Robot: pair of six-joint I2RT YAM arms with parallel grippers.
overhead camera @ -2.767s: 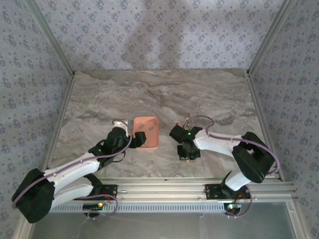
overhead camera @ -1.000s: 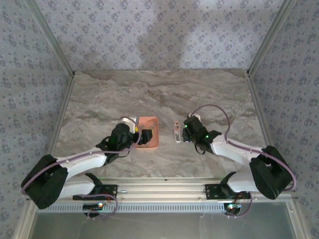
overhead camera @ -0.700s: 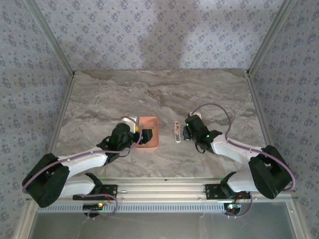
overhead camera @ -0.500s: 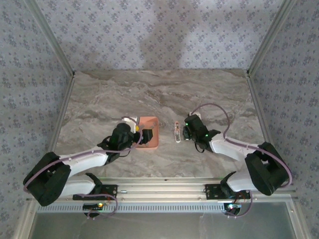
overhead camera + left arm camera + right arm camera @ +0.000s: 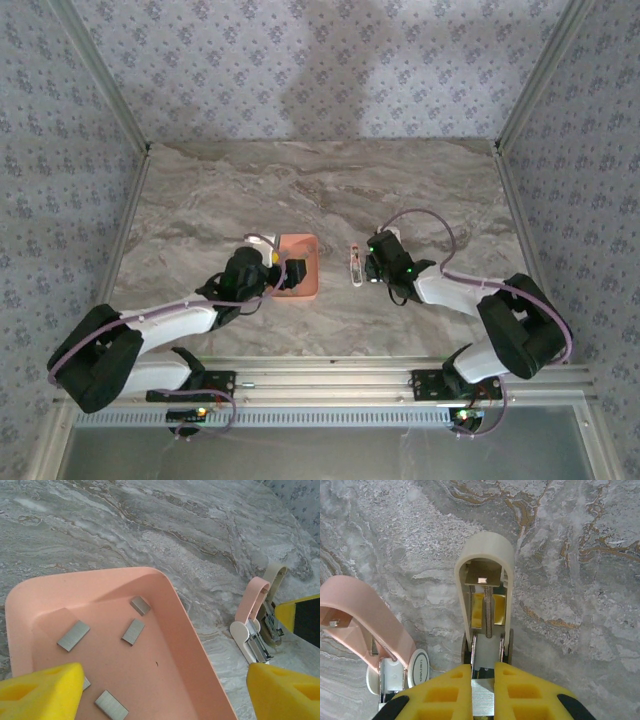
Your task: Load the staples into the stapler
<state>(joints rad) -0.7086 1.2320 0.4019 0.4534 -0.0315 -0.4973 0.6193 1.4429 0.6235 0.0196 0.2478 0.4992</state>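
Step in hand, by my read: staple loading. Left claw (image 5: 165,682) hangs wide open over the tray (image 5: 176,605). One yellow finger (image 5: 42,692) is low over the tray's near-left part, and the other sits past the right rim, above bare worktop (image 5: 150,525). Nothing is between them.

Staples (image 5: 133,631): about five grey strips lie flat and scattered on the tray floor, apart from each other. One is half hidden under the left finger. The nearest strips lie just ahead of the claw's centre line, not lined up with it.

Right claw (image 5: 482,692) is pinched narrow on a grey staple strip at the rail of the tan stapler (image 5: 485,575). It lies on the worktop with its top swung open and the spring rod showing. Pink stapler (image 5: 362,612) is just beside it, also open; can't tell if they touch. Both sit near the tray's right side, between the two claws.

Next move, as I judge it:
- Keep the left claw still while the right claw sets its strip in the tan stapler and lets go.
- The strip is thin, so it must line up with the rail; slip risk.
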